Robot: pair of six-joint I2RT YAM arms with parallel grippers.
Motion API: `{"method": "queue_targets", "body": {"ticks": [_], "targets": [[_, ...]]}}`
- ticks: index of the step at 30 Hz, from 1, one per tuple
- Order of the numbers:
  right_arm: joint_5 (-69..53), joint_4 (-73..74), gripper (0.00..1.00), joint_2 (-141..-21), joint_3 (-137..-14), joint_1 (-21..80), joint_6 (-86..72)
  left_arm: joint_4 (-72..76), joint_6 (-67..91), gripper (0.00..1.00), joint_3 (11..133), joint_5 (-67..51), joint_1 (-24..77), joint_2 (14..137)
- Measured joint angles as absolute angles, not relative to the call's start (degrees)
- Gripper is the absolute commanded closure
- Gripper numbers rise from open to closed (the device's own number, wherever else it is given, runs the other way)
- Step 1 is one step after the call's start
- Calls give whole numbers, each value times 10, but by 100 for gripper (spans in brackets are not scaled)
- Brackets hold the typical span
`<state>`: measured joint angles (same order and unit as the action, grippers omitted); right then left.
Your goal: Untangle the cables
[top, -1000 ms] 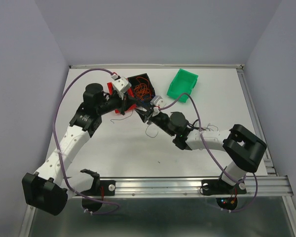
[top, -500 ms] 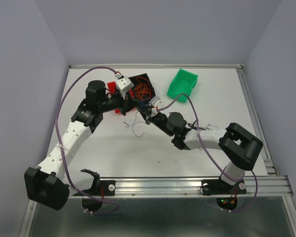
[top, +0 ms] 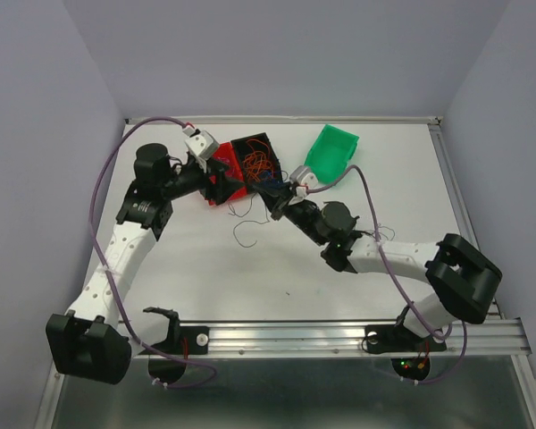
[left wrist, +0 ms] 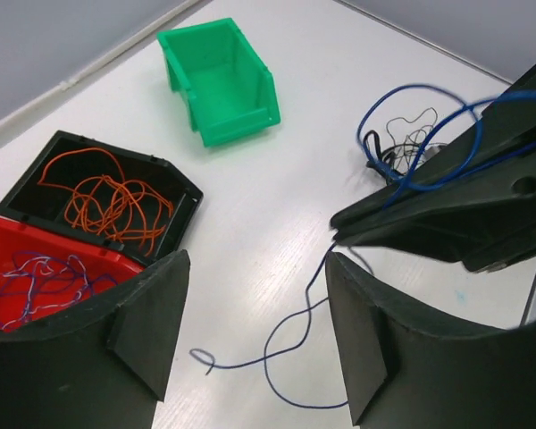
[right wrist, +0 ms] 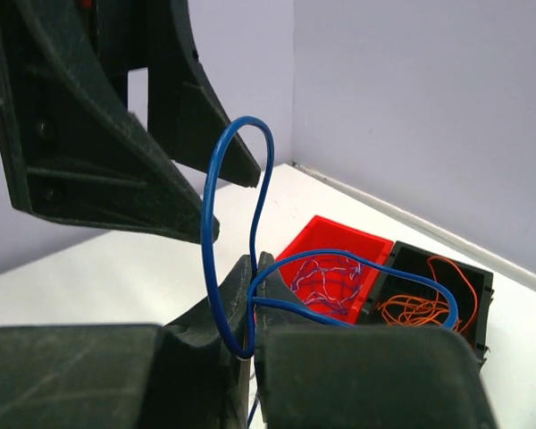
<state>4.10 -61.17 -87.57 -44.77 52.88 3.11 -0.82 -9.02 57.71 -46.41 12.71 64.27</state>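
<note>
Over the far middle of the white table [top: 411, 170]: thin blue wire [right wrist: 210, 223] pinched, probably bound for the red plastic bin [left wrist: 9, 234].
Right gripper [right wrist: 255, 268] has its fingers pressed together on the wire, with loops standing above the pinch and a tail trailing on the table. Left gripper [left wrist: 255, 268] faces it, fingers spread, holding nothing. In the top view the red bin of blue-purple strands sits at 10 o'clock from the pinch, beside a black bin [left wrist: 183, 210] of orange ones. Likely best: lift until the tail clears, then release low over the red bin.
</note>
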Motion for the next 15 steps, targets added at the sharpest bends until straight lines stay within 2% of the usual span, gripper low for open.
{"method": "queue_targets", "body": {"ticks": [5,15], "targets": [[37,-541,100,-829,-458,524,-13,31,-83,21,546,-474,106,596],[5,-378,99,-806,-495,520,-83,69,-126,16,502,-566,107,508]]}}
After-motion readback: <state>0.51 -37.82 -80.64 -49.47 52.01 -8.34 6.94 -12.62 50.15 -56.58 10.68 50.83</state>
